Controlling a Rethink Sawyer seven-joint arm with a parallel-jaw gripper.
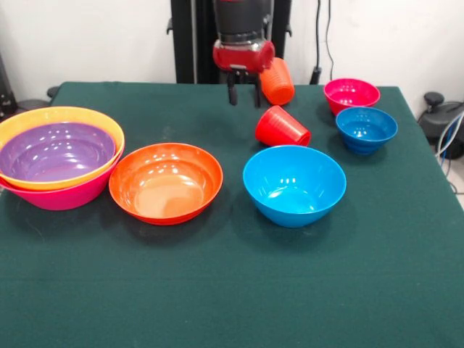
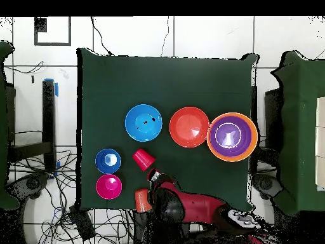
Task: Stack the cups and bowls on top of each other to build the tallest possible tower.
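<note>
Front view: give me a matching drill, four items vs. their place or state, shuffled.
Items:
1. purple bowl
2. red cup
3. small magenta bowl
4. gripper

Places or states:
A. lying on its side
B. hanging above the table, beside the orange cup
C. nested inside the yellow-orange bowl
D. upright, just behind the small blue bowl

Pairs: 1-C, 2-A, 3-D, 4-B

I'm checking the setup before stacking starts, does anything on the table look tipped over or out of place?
Yes. Both cups are on their sides: the red cup beside the medium blue bowl, and the orange cup near the far edge by the gripper. The other bowls sit upright, three already nested.
</note>
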